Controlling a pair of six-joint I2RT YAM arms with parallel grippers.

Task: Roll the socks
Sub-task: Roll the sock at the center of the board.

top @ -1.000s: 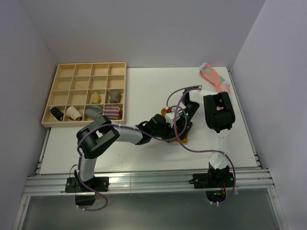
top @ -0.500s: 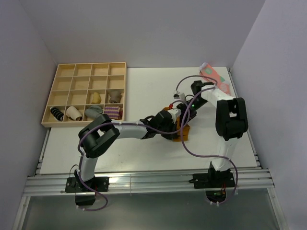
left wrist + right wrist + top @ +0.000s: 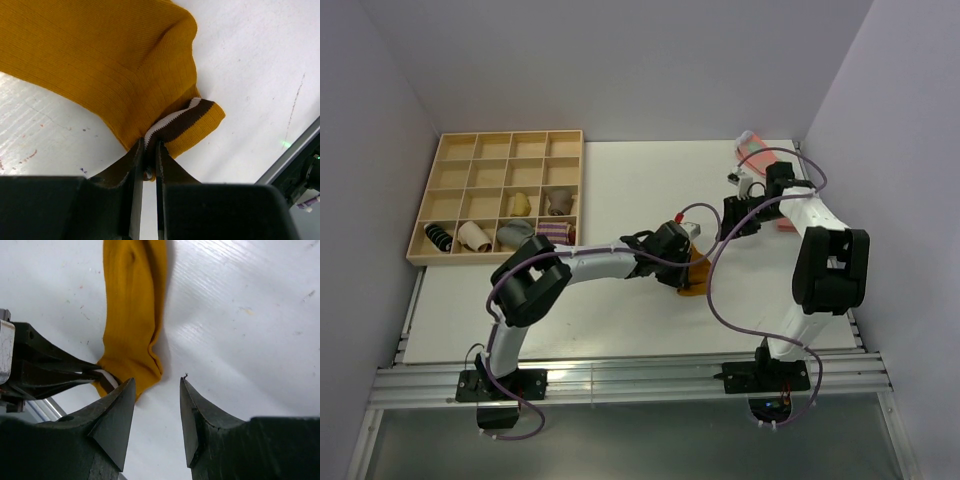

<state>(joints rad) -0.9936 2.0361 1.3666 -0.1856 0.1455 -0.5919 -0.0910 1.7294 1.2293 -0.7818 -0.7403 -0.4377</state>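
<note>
The mustard-orange sock lies flat on the white table, and its dark brown cuff with white stripes is folded at the near end. My left gripper is shut on the cuff edge, low over the table. In the top view the left gripper hides most of the sock. My right gripper is open and empty and hovers above the table just off the sock's cuff end. In the top view the right gripper sits to the right of the sock and farther back.
A pink sock with pale spots lies at the table's back right corner, near the right arm. A wooden compartment tray at the back left holds several sock bundles. The left gripper's fingers show in the right wrist view.
My right gripper has drawn back from the sock toward the back right and now stands open. My left gripper has turned in place, still gripping the cuff.
</note>
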